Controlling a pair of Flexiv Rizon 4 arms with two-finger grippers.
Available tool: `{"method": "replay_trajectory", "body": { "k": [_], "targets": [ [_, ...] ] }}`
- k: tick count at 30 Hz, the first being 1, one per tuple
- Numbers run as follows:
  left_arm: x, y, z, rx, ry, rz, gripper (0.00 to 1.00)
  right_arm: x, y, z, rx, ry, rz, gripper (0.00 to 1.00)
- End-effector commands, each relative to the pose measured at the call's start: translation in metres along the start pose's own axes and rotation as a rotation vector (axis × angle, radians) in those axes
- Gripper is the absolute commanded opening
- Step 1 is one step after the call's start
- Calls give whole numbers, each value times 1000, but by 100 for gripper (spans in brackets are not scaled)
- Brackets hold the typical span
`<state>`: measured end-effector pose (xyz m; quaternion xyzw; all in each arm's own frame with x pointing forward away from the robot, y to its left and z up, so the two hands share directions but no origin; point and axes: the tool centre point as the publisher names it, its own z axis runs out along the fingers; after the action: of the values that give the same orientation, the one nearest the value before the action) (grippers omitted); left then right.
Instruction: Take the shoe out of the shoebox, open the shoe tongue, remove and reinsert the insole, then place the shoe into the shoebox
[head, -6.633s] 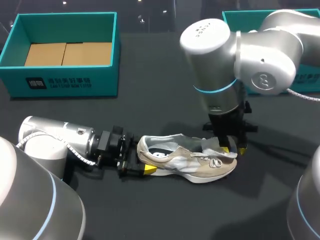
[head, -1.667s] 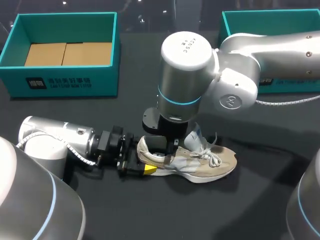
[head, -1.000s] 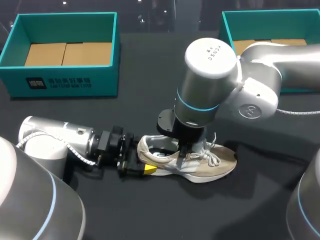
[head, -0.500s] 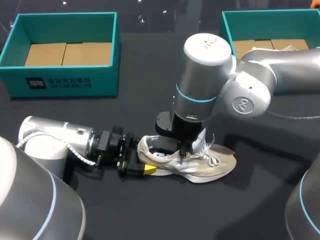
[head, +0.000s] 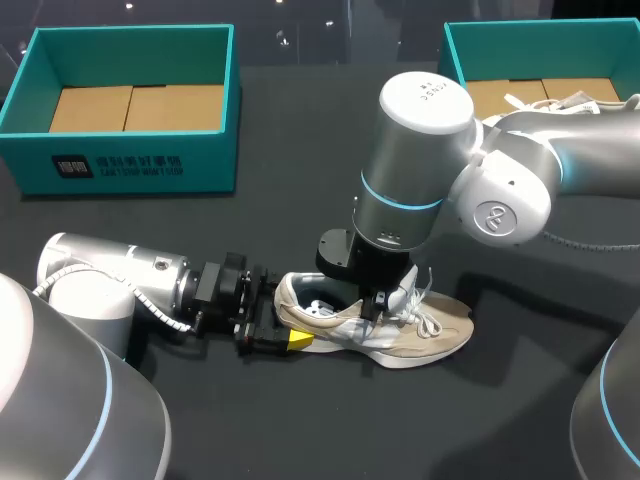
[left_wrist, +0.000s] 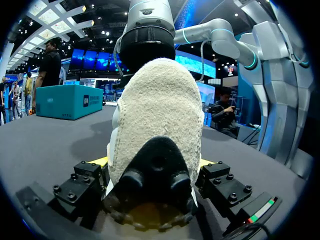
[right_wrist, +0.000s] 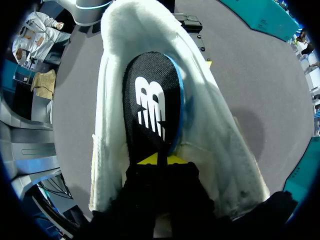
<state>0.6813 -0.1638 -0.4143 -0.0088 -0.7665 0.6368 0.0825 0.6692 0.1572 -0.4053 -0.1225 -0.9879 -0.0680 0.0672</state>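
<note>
Right arm is coming back from the toe end and is now standing over the shoe's mouth. Left arm isn't moving.

Status:
- shoe is already out of the box, lying on its sole on the table, near middle, toe pointing right
- left gripper is clamping the heel from both sides, holding the shoe steady
- tongue is looking pulled up and back, so I'm counting that step as done
- right gripper is reaching down inside the shoe, tips closed on the insole
- insole is still lying in the shoe, so removal is only starting
- reinserting it and boxing the shoe are still pending

Boxes: one teal shoebox is sitting far left, another far right.

Writing: a white logo is showing on the insole's heel, and dark print on the far-left box's front wall. I'm not reading either off.
</note>
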Motion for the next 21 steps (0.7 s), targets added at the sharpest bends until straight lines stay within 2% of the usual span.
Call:
{"method": "replay_trajectory", "body": {
  "k": [1, 10, 18, 21],
  "targets": [
    [1, 3, -1, 1, -4, -2, 0, 10, -9, 16, -34, -19, 2, 0],
    [1, 3, -1, 1, -4, -2, 0, 2, -24, -7, -171, -54, -20, 0],
    [1, 3, -1, 1, -4, -2, 0, -2, -32, -18, -284, -59, -78, 0],
    [1, 3, -1, 1, -4, -2, 0, -2, -34, -23, -367, -72, -137, 0]
  ]
}}
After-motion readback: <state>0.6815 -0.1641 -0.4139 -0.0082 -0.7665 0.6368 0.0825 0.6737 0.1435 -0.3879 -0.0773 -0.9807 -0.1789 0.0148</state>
